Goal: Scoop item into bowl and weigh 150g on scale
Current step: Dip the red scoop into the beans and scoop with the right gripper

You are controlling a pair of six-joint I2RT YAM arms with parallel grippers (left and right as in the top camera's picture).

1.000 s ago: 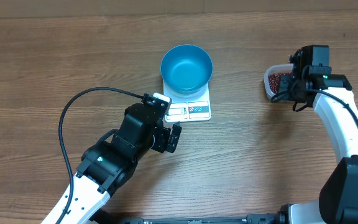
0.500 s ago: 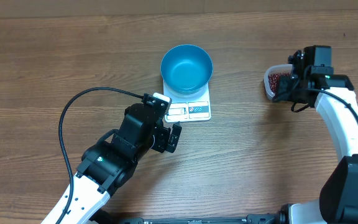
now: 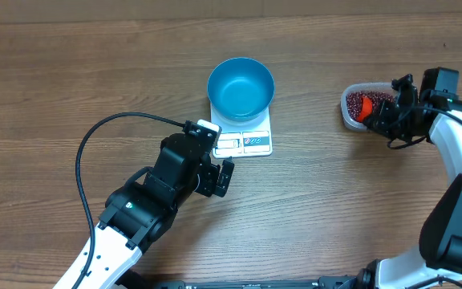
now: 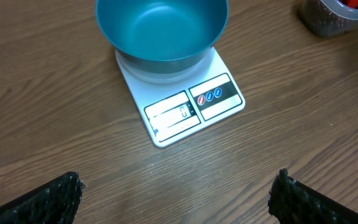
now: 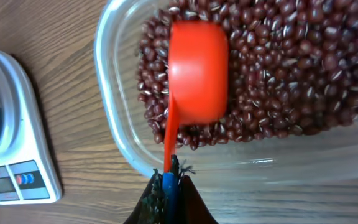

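The blue bowl (image 3: 241, 87) stands empty on the white scale (image 3: 247, 143) at the table's middle. The maroon beans (image 5: 278, 74) fill a clear tub (image 5: 114, 124) at the right. My right gripper (image 5: 168, 180) is shut on the thin handle of an orange-red scoop (image 5: 197, 71), whose cup lies on the beans at the tub's near side. In the overhead view the scoop (image 3: 365, 105) shows inside the tub, just left of the right gripper (image 3: 383, 116). My left gripper (image 4: 179, 193) hangs open over bare wood, short of the scale (image 4: 191, 106) and bowl (image 4: 160, 25).
A black cable (image 3: 95, 144) loops from the left arm across the table's left side. The tub (image 4: 334, 15) shows at the top right corner of the left wrist view. Bare wood lies between the scale and the tub.
The right arm has tilted and dipped a little, uncovering the tub, and the orange-red scoop now shows on the beans. The left arm has not moved.
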